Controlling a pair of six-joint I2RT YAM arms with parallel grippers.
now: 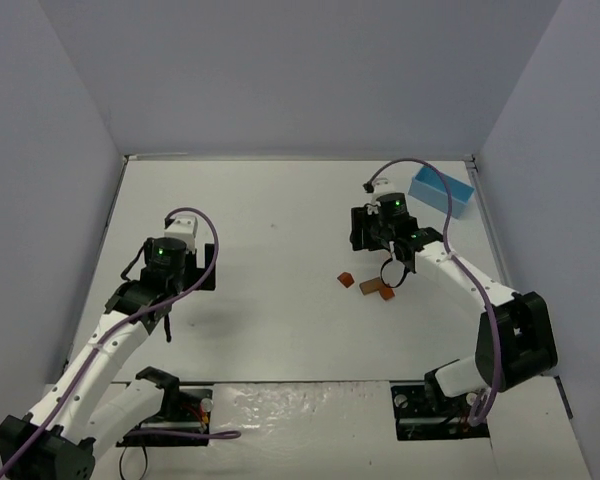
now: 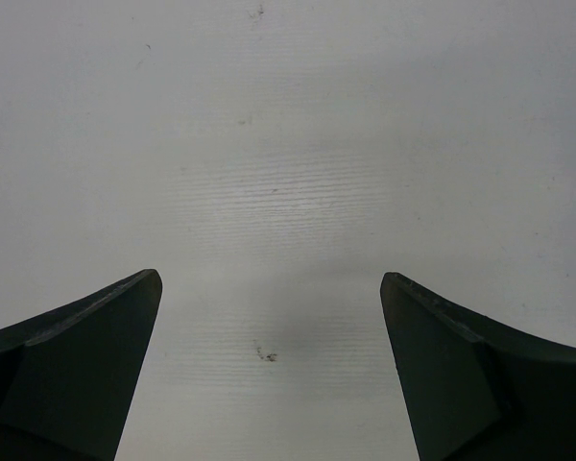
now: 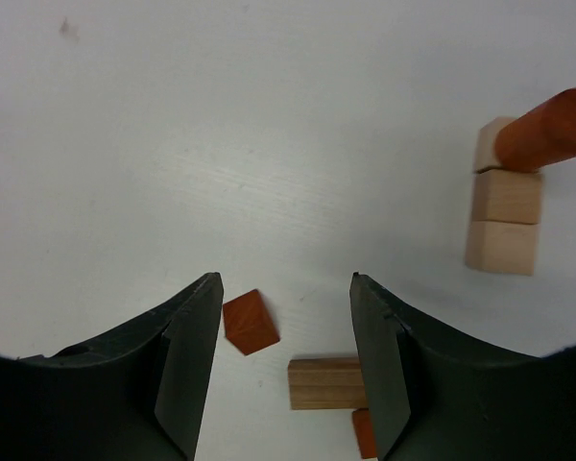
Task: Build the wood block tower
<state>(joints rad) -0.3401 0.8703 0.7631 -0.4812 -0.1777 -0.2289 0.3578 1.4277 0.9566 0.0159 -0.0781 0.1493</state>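
The wood block tower [image 3: 504, 206] is standing partly built on the tabletop [image 3: 221, 125], a reddish cylinder [image 3: 547, 139] topping tan cubes [image 3: 502, 248]. The right fingers [image 3: 182, 375] are hanging parted, empty, over loose blocks [image 3: 250, 323] awaiting stacking; the left fingers [image 2: 77, 375] are gaping idle.

Pale blocks [image 3: 504, 223] show bare wood, matt, faint grain. The round rod [image 3: 547, 139] wears a smooth reddish stain. Table [image 2: 288, 144] is white, matt, finely ribbed. Fingers [image 3: 187, 370] look like dull black plastic.
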